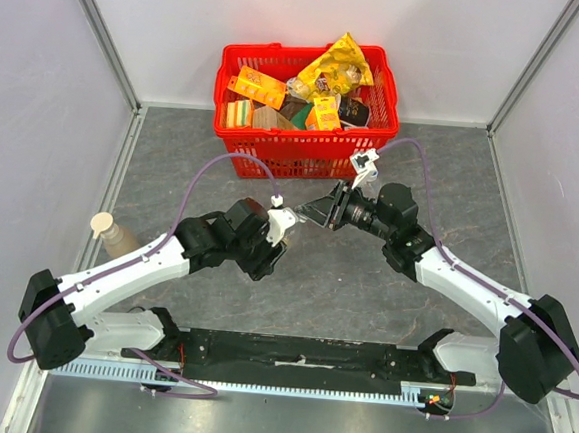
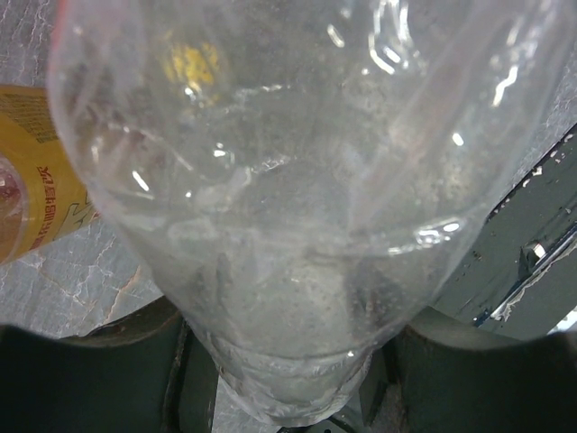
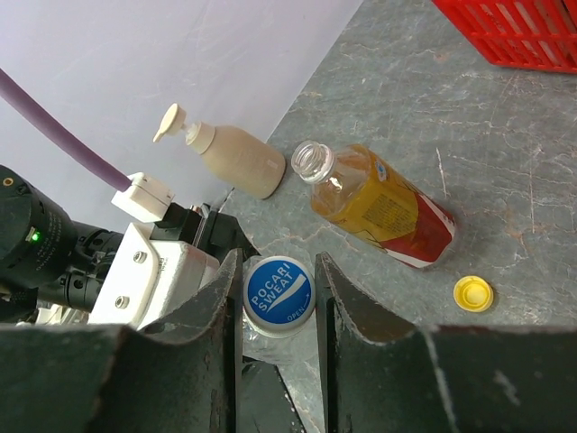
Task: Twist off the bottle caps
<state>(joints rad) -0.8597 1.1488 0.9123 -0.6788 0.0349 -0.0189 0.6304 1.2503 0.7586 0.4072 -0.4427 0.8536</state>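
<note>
A clear plastic bottle (image 2: 288, 207) fills the left wrist view, its lower end pinched between my left gripper (image 2: 288, 383) fingers, which are shut on it. In the right wrist view its blue cap (image 3: 279, 293), printed with white lettering, sits on the bottle's neck, and my right gripper (image 3: 278, 302) has both jaws pressed against the cap's sides. From above, the two grippers meet mid-table, left gripper (image 1: 277, 223) facing right gripper (image 1: 320, 211). A loose yellow cap (image 3: 473, 293) lies on the table beside an uncapped yellow-and-red labelled bottle (image 3: 379, 206) standing upright.
A beige pump bottle (image 3: 234, 158) stands near the left wall (image 1: 118, 233). A red basket (image 1: 301, 137) full of packets sits at the back centre. Purple cables loop over both arms. The table is grey and marbled.
</note>
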